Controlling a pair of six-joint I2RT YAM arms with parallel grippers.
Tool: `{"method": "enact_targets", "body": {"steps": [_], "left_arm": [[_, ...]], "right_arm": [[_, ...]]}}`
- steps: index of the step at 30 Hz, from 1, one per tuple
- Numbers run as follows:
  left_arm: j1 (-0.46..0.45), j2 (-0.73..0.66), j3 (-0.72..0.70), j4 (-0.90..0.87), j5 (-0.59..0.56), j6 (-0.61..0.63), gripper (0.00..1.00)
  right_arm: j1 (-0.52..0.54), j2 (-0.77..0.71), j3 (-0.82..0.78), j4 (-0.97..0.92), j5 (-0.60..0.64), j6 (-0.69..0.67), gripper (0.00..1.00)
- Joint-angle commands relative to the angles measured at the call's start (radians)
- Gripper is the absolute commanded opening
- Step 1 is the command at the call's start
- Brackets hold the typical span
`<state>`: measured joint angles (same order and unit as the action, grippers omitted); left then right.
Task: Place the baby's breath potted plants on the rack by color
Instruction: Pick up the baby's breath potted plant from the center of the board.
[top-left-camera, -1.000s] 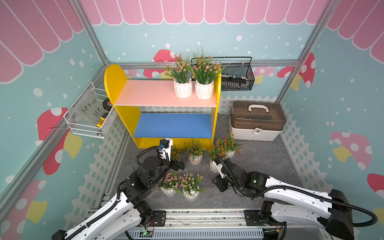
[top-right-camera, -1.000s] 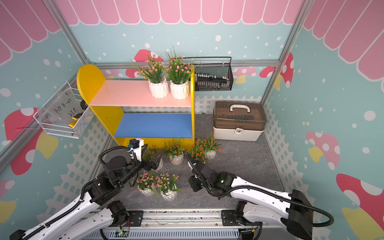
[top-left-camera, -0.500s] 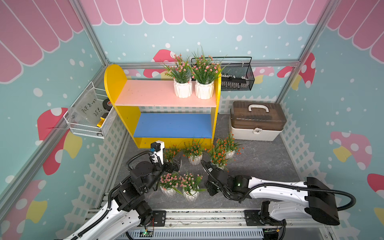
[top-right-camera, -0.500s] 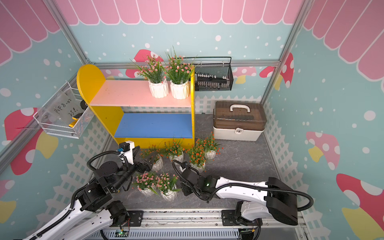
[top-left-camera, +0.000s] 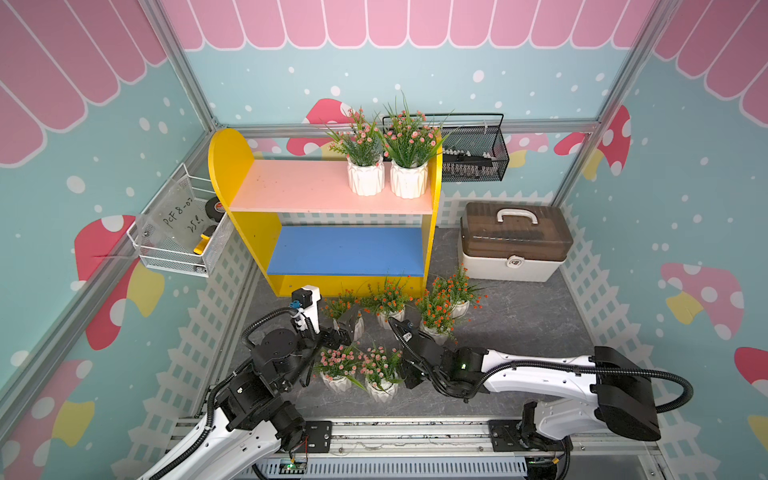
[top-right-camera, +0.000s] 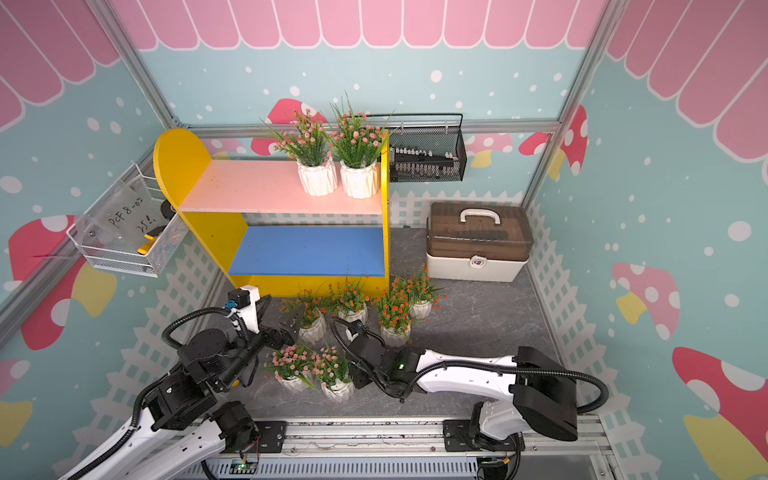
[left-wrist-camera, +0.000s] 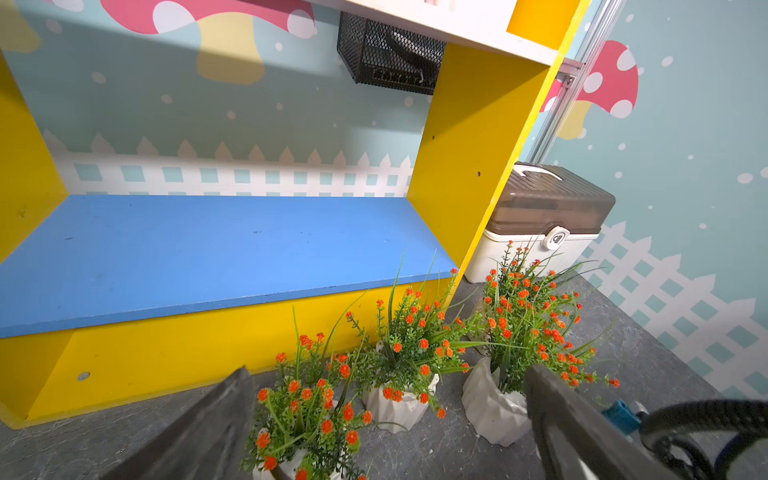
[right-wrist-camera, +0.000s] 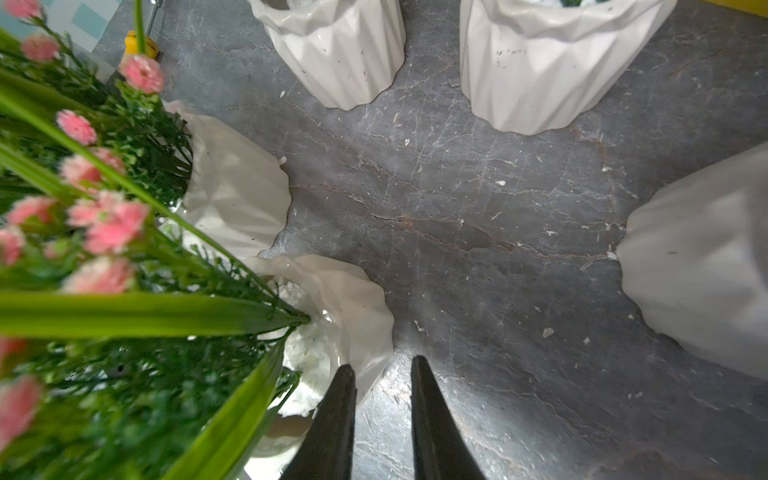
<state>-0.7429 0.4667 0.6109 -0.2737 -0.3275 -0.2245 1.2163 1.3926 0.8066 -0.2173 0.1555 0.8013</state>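
The rack (top-left-camera: 299, 193) bears two pink-blossomed plants (top-left-camera: 365, 176) at its upper board's right end. Four orange-blossomed plants (top-left-camera: 388, 299) stand just before it, two pink ones (top-left-camera: 338, 368) farther out. The left gripper (left-wrist-camera: 390, 370) gapes wide by one orange plant (left-wrist-camera: 307, 415). The right gripper (right-wrist-camera: 382, 361), jaws narrow, straddles a pink pot (right-wrist-camera: 357, 299) at its rim, grip unclear.

My cell: teal walls (top-left-camera: 291, 62) with pink mushroom decals, pink scalloped trim up top, white picket-fence print low. Grey marbled floor (top-left-camera: 519, 328). Black mesh basket (top-left-camera: 473, 160) on the back wall, white wire basket (top-left-camera: 174, 253) on my left wall, brown-lidded storage box (top-left-camera: 513, 245) on the floor. Even bright light.
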Motion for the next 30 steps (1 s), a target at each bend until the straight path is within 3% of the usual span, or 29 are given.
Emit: {"method": "enact_targets", "body": {"steps": [1,30], "left_arm": [[-0.007,-0.012,-0.007,-0.028,-0.02,-0.016,0.99],[-0.007,-0.007,-0.008,-0.031,-0.032,-0.009,0.99]], "right_arm": [[0.012,0.024,0.029,0.016,-0.009,0.005,0.23],[0.054,0.074,0.089,0.003,-0.012,0.001,0.22]]}}
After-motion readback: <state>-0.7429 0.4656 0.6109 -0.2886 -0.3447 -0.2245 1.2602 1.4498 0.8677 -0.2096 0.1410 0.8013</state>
